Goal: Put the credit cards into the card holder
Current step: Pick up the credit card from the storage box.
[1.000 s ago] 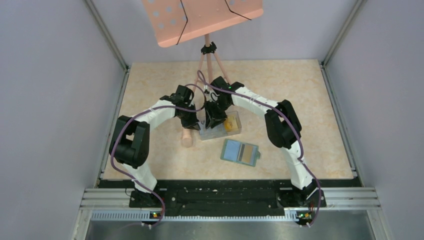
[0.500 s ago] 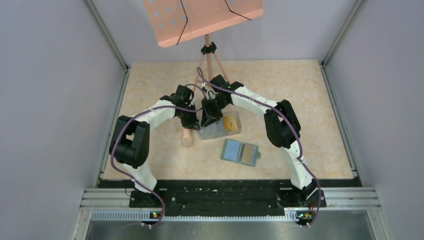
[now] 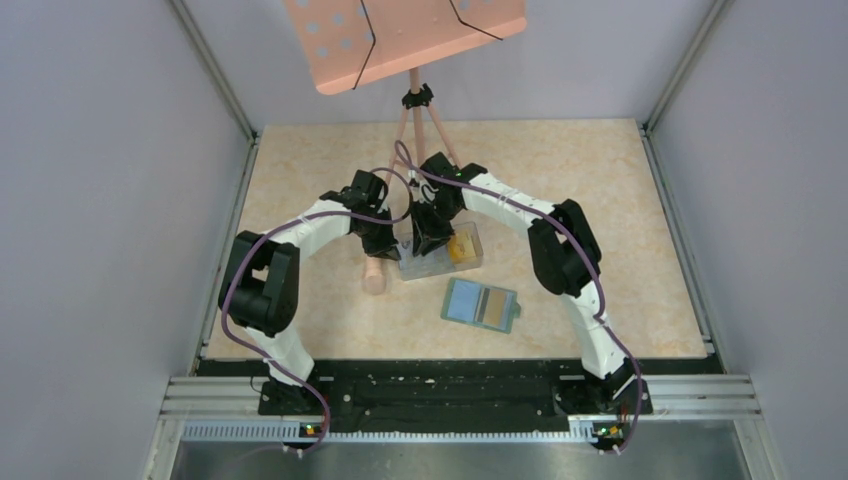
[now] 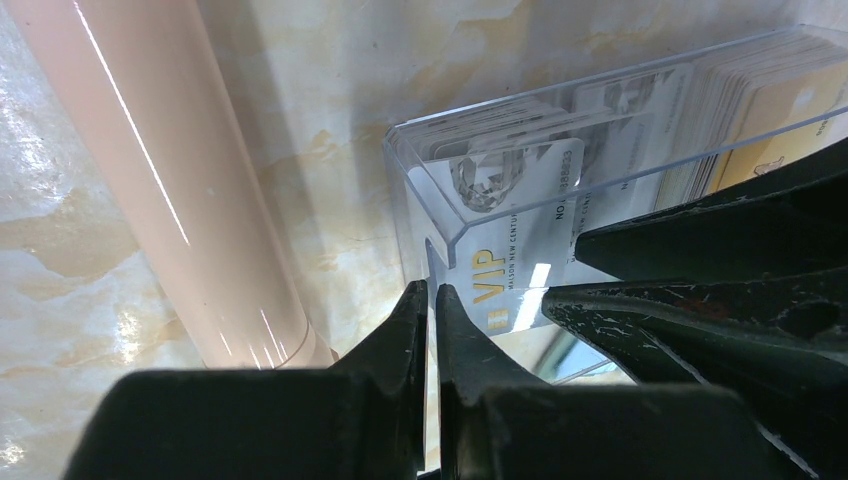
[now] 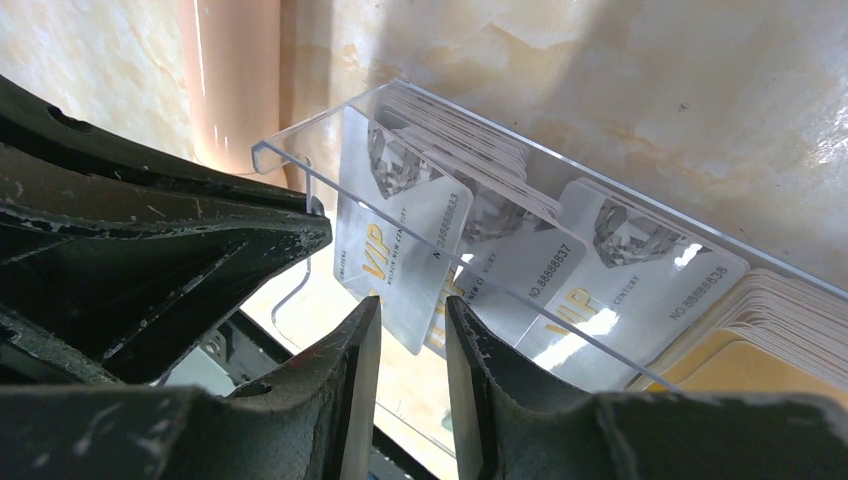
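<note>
Several white credit cards (image 5: 640,285) lean far over in the clear box (image 3: 445,267), so read the scene from the big things down. The table (image 3: 600,180) fills the middle of the top view, with the music stand (image 3: 400,35) at upper centre and a pink tube (image 3: 373,275) lying left of centre. Both your arms meet at the centre over the box, which holds white-grey cards at one end and orange-yellow cards (image 5: 770,365) at the other. The card holder (image 3: 480,305) lies open and flat just below and right of the box, apart from it, where it lay a second ago. The box has not shifted either. From above I cannot tell whether the holder's sleeves hold anything. The one change is small: your right wrist drew slightly up-frame half a second ago and has now come back over the box. Your left gripper (image 4: 430,295) is closed on the box's thin end wall, steadying it. Your right gripper (image 5: 410,315) has its jaws a little apart, with the lower corner of one tilted VIP card (image 5: 400,235) between them. I cannot tell whether they bear on it. My judgement is that you are at the pick, with the carry to the holder not yet begun.
</note>
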